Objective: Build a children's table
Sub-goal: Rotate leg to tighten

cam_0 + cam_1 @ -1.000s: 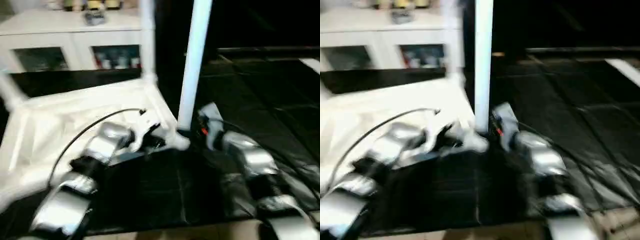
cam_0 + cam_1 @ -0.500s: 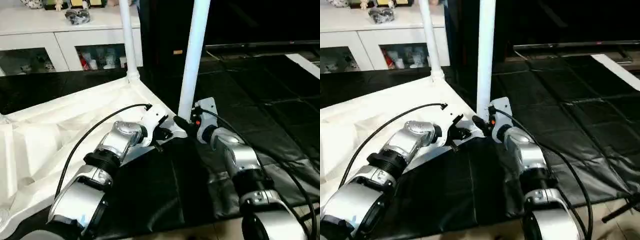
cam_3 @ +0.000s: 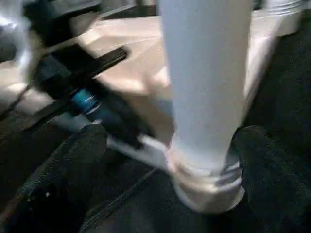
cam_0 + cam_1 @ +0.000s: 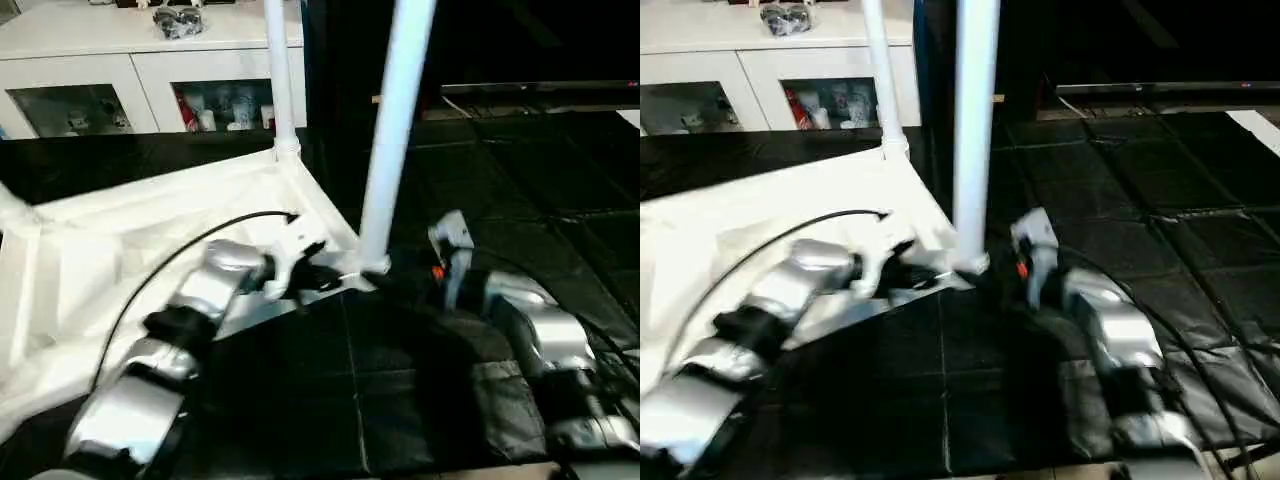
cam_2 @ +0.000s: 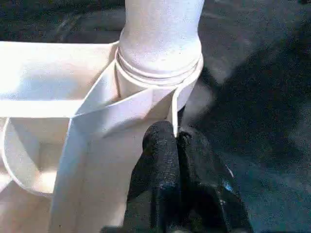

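The white table top (image 4: 160, 240) lay upside down on the black floor mat (image 4: 500, 200) in front of me, ribbed underside up. At least three legs stood upright in its corner sockets: the near leg (image 4: 395, 130) rose at the corner closest to my claws, the far leg (image 4: 280, 70) stood at the corner behind it, toward the white cabinet (image 4: 140, 80) with glass doors against the back wall, and a third stood at the far left corner. My left claw (image 5: 177, 145) was pressed shut, its two black fingers (image 5: 160, 160) pinching the thin rim of the top between their tips just beside the socket (image 5: 160, 73) that held the near leg. From my head I saw the left forearm (image 4: 205, 290) stretched across the underside of the top toward that corner, a black cable arcing over it. My right claw (image 3: 170, 150) stood wide, one finger (image 3: 63, 174) on each side of the foot of the near leg and both apart from it, gripping nothing. My right forearm (image 4: 530, 320) lay over the mat on the other side of that leg from my left claw.
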Controlling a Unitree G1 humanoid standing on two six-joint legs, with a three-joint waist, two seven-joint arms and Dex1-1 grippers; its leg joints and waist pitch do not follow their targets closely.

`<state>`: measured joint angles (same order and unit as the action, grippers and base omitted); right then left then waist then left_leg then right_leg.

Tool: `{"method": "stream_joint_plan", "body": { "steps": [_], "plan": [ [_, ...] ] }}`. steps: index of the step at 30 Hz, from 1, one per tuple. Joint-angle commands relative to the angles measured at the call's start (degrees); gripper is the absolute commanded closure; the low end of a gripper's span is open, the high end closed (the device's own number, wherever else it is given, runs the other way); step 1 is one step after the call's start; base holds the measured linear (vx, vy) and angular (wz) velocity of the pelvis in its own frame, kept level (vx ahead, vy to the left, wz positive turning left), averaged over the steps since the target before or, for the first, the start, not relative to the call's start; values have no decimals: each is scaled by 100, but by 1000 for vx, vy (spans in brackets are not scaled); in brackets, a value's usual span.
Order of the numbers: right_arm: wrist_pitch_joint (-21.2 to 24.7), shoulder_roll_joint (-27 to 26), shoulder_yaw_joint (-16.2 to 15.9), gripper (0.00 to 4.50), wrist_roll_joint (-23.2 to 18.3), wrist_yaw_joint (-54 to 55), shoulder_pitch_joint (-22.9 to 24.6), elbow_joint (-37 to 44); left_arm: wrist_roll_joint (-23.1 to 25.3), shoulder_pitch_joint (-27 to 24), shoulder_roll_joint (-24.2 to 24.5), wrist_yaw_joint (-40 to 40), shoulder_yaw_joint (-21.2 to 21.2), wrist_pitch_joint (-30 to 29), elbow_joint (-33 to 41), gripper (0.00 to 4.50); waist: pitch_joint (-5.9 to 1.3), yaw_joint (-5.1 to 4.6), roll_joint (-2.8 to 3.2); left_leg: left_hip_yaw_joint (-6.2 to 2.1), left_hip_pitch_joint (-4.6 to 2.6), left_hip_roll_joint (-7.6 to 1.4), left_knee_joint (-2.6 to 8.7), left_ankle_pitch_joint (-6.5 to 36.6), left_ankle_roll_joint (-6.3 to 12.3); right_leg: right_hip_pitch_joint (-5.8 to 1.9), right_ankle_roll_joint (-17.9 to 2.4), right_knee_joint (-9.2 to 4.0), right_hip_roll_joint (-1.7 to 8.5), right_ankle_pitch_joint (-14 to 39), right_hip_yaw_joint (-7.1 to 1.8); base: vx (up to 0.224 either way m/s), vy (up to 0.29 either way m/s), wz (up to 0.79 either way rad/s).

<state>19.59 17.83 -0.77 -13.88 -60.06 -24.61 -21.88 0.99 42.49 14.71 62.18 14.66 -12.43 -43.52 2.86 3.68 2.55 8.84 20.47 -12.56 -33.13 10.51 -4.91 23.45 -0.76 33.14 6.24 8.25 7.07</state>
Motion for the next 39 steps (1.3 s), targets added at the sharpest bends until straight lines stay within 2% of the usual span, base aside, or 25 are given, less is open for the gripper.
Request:
{"method": "stream_joint_plan", "body": {
  "steps": [1,3,7,9,12,13,14,18,19,20,26,30,35,37,39],
  "plan": [
    [116,163,-193,7,-153,-403,111,358,10,-134,136,514,192,132,293,450,-414,71,-67,99,44,-15,324,947,523,-419,-1272,-331,199,1350,-246,0,0,0],
    [135,304,-207,7,-178,-526,203,475,-5,-210,230,644,223,182,399,450,-399,99,-61,104,18,-40,343,1026,466,-393,-1225,-353,201,1517,-260,0,0,0],
    [15,433,-233,7,-62,-497,291,518,31,-315,278,473,211,251,490,450,-390,154,-71,139,-33,-32,360,1270,281,-345,-1096,-392,195,1917,-275,0,0,0],
    [5,465,-282,7,-35,-491,335,565,52,-361,287,364,188,194,516,450,-390,154,-82,148,-51,-33,366,1332,242,-334,-1068,-389,186,1922,-287,0,0,0],
    [23,486,-339,7,-36,-526,388,652,0,-429,323,447,177,111,599,450,-387,146,-98,148,-14,-20,374,1278,258,-356,-979,-387,178,1964,-297,0,0,0],
    [34,502,-362,7,-49,-537,408,690,-27,-454,330,481,163,92,625,450,-399,152,-94,149,-22,-24,369,1233,261,-350,-993,-375,180,1898,-305,0,0,0],
    [39,514,-383,7,-59,-552,424,718,-42,-471,336,496,153,91,634,450,-396,140,-118,150,-6,-21,370,1197,270,-359,-1001,-367,176,1852,-308,0,0,0],
    [3,565,-452,7,-59,-607,468,762,-37,-480,355,440,132,192,534,450,-402,150,-107,163,-4,-12,350,1100,313,-353,-1026,-366,176,1805,-316,0,0,0],
    [-12,580,-453,0,-60,-615,476,760,-51,-469,350,402,106,218,487,407,-400,151,-90,160,-2,-14,353,1088,314,-354,-1035,-362,178,1786,-317,0,0,0],
    [-15,590,-447,0,-65,-617,479,768,-43,-463,351,365,97,257,465,397,-402,151,-95,163,1,-9,348,1085,317,-356,-1030,-367,176,1782,-315,0,0,0],
    [-11,662,-466,0,-115,-607,519,829,-122,-443,326,367,23,310,423,397,-403,159,-111,163,-2,-9,347,1080,319,-360,-1003,-367,175,1812,-316,0,0,0],
    [-36,697,-500,0,-117,-636,535,842,-77,-404,370,472,133,171,406,397,-403,156,-108,163,-2,-8,346,1075,327,-356,-1013,-365,171,1806,-318,0,0,0],
    [-73,699,-528,0,-105,-630,529,848,-29,-332,325,276,122,239,275,397,-409,159,-118,161,2,-4,340,1031,343,-363,-1013,-360,174,1773,-319,0,0,0],
    [-89,706,-548,0,-94,-640,533,848,-24,-298,297,208,110,253,222,370,-406,160,-127,162,7,0,338,1023,350,-365,-1002,-360,172,1805,-317,0,0,0],
    [-96,710,-558,0,-93,-652,533,847,13,-280,288,141,117,292,198,363,-400,158,-125,163,6,3,338,1050,347,-359,-980,-370,170,1872,-316,0,0,0]
  ]
}}
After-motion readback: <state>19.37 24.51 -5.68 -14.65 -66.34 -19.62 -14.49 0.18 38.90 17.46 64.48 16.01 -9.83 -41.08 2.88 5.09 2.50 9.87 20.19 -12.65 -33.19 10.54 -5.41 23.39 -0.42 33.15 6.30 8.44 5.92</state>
